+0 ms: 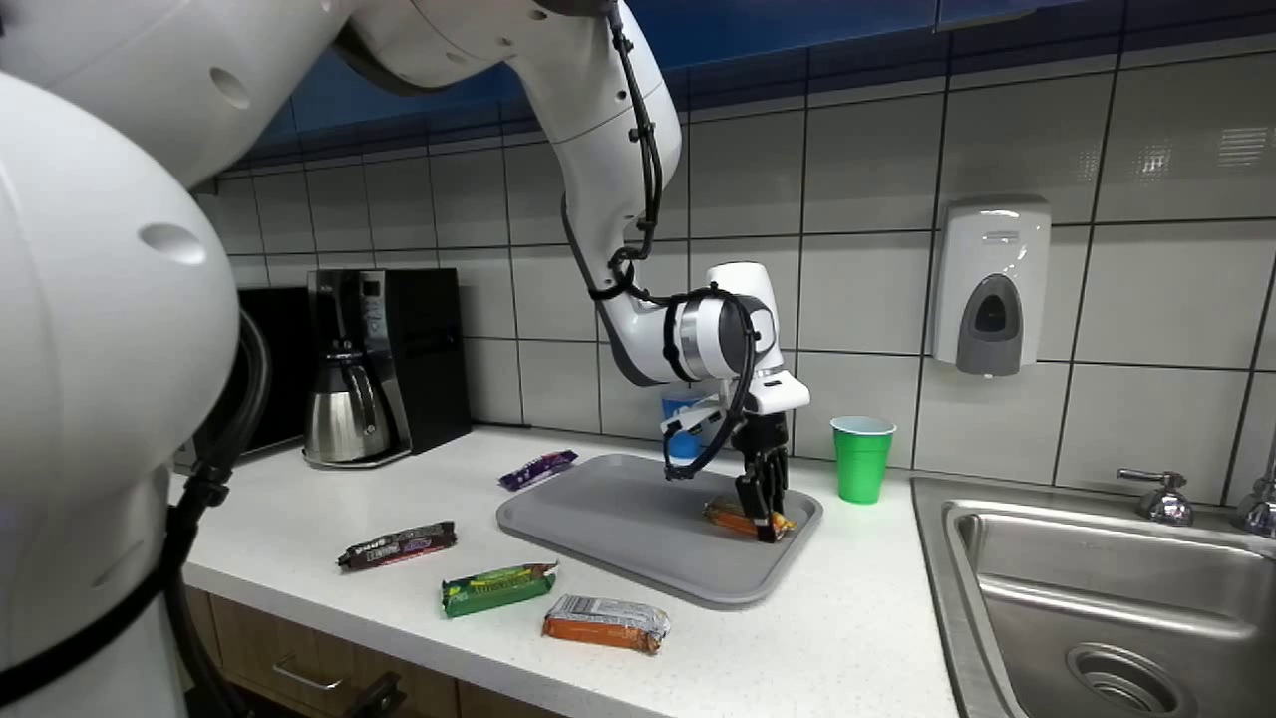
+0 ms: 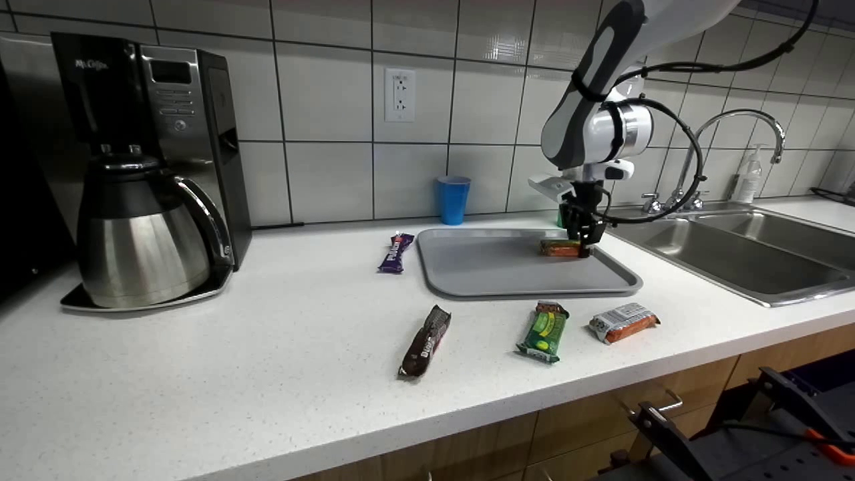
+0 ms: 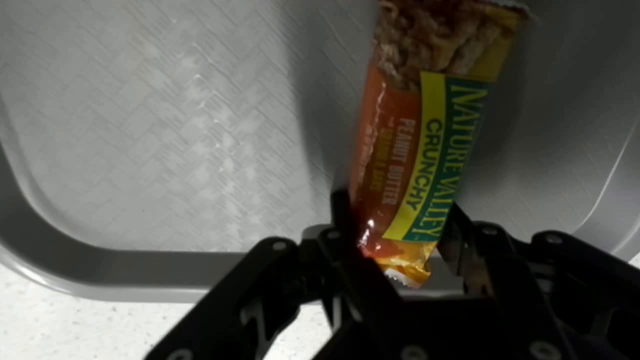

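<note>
Orange, yellow and green, it's the peanut butter granola bar (image 3: 415,165) the fingers (image 3: 340,225) have hold of, standing narrow against both its long sides near one end. That end pokes out between them, and most of the bar runs on ahead of them in the wrist view. Right under the fingers comes the gray tray (image 1: 598,499); whether the bar rests on it, no telling. Swing right of the fingers in an exterior view: green cup (image 1: 862,461) just past the tray's edge, steel sink (image 1: 1057,548) further over, soap dispenser (image 1: 992,284) higher up on the tiled wall (image 1: 1156,429). Now left of the fingers in an exterior view: purple bar (image 2: 396,252) just beside the tray, blue cup (image 2: 453,202) back by the wall, and well apart from them all, the coffee maker (image 2: 175,107) with its steel carafe (image 2: 140,247). Nearer the camera there than the fingers, out on the white surface (image 2: 287,334), three more bars lie: dark brown bar (image 2: 425,342) well left of the fingers, green bar (image 2: 545,332) slightly left, silver-and-orange bar (image 2: 624,323) slightly right.
</note>
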{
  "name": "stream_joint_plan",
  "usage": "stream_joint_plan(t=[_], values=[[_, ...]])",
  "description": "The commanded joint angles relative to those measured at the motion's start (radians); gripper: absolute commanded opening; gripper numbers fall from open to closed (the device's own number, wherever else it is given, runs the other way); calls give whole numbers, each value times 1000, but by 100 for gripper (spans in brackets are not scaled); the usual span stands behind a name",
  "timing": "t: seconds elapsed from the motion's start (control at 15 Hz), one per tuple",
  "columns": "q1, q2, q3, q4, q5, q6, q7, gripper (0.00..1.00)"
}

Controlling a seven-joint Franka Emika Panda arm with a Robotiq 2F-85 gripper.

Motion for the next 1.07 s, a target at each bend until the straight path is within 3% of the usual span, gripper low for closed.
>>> stream_joint_plan(t=[0.0,1.0], values=[[8,-3,-8,17,9,-33,0,19],[30,-127,-36,-76,-12,-16,5,19]])
